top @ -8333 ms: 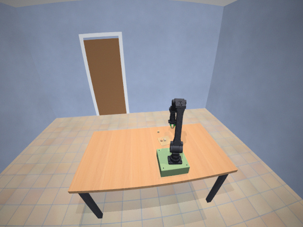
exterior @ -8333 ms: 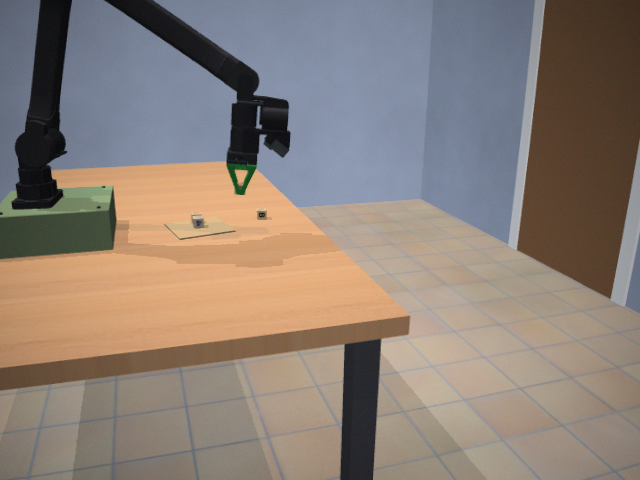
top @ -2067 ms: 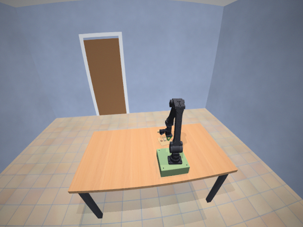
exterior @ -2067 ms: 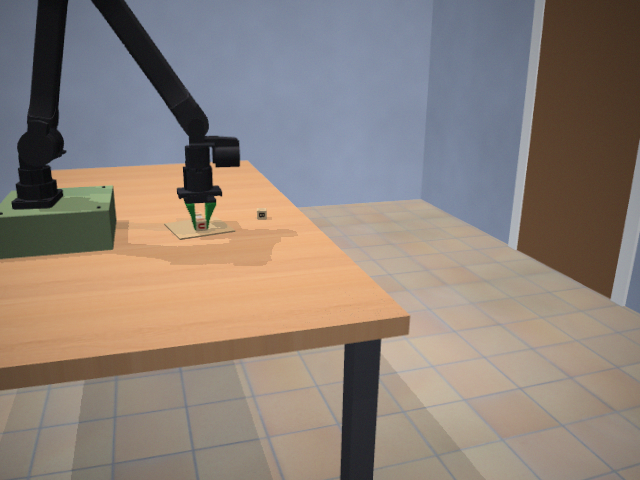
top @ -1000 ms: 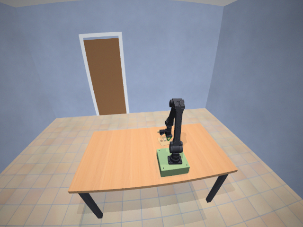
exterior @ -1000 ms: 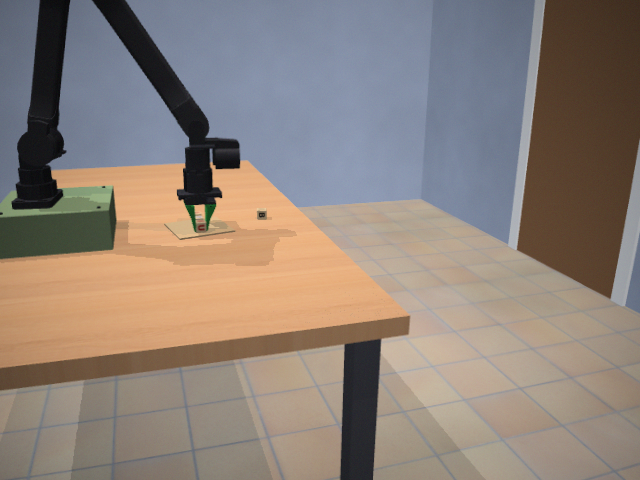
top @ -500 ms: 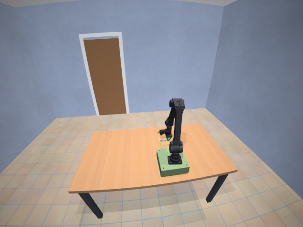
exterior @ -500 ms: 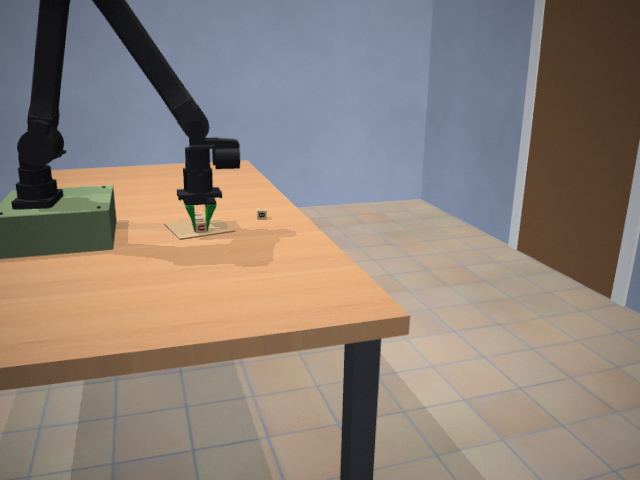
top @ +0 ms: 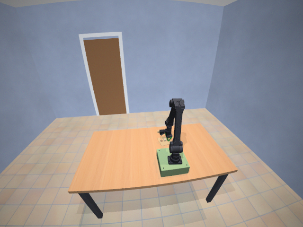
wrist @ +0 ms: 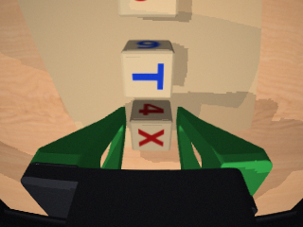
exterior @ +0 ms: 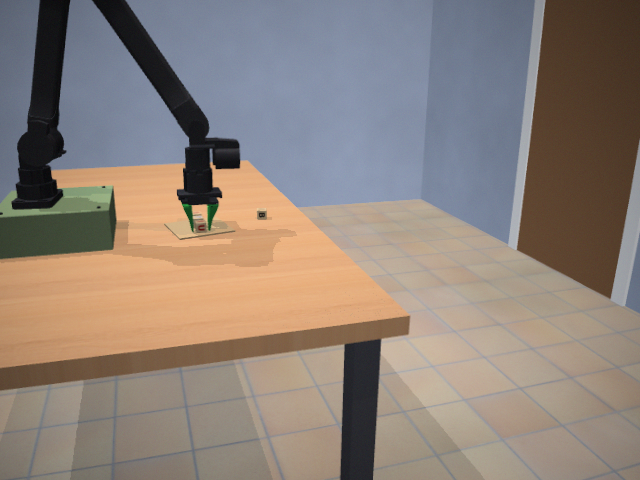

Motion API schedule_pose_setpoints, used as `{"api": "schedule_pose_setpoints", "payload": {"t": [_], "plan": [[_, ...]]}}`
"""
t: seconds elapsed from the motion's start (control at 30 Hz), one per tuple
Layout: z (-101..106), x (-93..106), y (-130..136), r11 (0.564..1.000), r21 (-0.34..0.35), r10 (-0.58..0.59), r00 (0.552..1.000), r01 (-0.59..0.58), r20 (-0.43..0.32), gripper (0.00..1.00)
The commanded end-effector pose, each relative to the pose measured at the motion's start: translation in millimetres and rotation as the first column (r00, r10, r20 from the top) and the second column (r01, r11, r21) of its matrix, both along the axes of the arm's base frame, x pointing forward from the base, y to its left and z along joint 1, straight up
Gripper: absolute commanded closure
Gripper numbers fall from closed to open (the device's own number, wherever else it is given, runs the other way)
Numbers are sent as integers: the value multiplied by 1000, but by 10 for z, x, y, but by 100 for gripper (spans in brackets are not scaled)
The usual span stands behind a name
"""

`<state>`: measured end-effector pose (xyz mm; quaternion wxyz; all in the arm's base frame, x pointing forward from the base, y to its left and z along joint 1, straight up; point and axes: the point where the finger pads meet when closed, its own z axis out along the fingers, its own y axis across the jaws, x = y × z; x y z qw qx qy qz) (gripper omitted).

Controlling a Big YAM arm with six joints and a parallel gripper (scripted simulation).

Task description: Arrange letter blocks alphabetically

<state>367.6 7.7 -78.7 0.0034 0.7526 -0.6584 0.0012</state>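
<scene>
In the top view the arm reaches over the mat (top: 162, 144) (exterior: 180, 234) (wrist: 95, 28), two small blocks showing there beside the green fingertips. The exterior view puts the gripper (top: 169, 138) (exterior: 201, 228) (wrist: 151, 113) low over the mat, a block between its fingers, while the fourth block (exterior: 262, 214) stands well off it on the table. In the wrist view the fingers stand partly open, a narrow gap showing on each side of the X block (exterior: 200, 226) (wrist: 151, 134), so they hold nothing. The T block (wrist: 148, 74) sits just beside it, with another block (wrist: 148, 7) further along, its letter cut off. Rising off-centre could let a finger drag the X block askew, bending the row; opening wide might nudge it too. It sits near the mat's edge, and I can't quite tell whether it lies fully on, so a small push outward might spoil the placement.

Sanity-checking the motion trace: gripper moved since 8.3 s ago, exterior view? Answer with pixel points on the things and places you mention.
Yes: the gripper (top: 169, 140) (exterior: 201, 229) (wrist: 151, 113) went down and image-left, from high past the mat's (top: 162, 143) (exterior: 222, 230) (wrist: 80, 57) right corner to low over it.
</scene>
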Motion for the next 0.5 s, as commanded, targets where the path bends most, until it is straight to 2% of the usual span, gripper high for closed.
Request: {"api": "schedule_pose_setpoints", "payload": {"t": [0.0,0.07,0.1,0.47], "plan": [[94,287,-30,1000,6,-1,998,1,61,61],[94,287,-30,1000,6,-1,998,1,61,61],[94,287,-30,1000,6,-1,998,1,61,56],[94,287,-30,1000,6,-1,998,1,61,56]]}}
